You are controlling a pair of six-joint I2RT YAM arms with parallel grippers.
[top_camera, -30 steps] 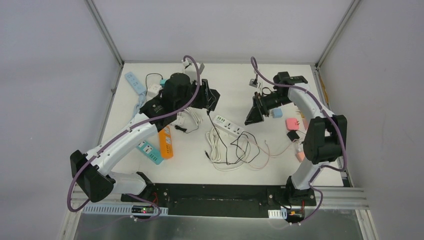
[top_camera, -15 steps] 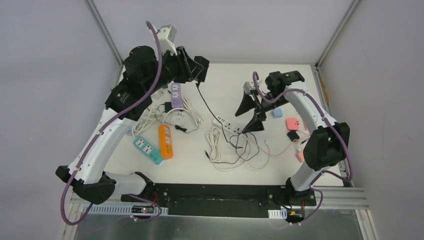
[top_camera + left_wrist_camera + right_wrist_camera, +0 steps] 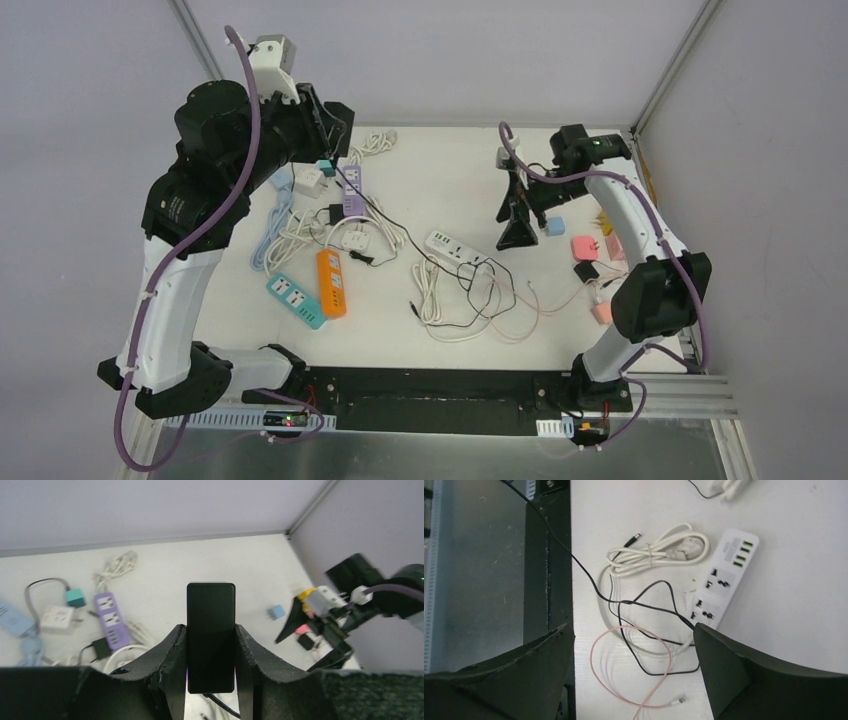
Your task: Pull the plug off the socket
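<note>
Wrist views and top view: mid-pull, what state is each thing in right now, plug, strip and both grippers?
black plug: in no socket, held above the table
left gripper: shut on the black plug
right gripper: open, holding nothing
white power strip: flat on the table, both visible sockets empty

Left hand [image 3: 328, 125] raised high, clamping plug [image 3: 210, 610], right hand [image 3: 512, 212] low, fingers spread

I work in a robotics lab cell. My white tabletop [image 3: 450, 160] is boxed in by plain grey wall panels [image 3: 440, 50] on aluminium corner posts [image 3: 678, 60]. A black base plate [image 3: 430, 385] and a slotted aluminium rail [image 3: 680, 395] run along the near edge.
</note>
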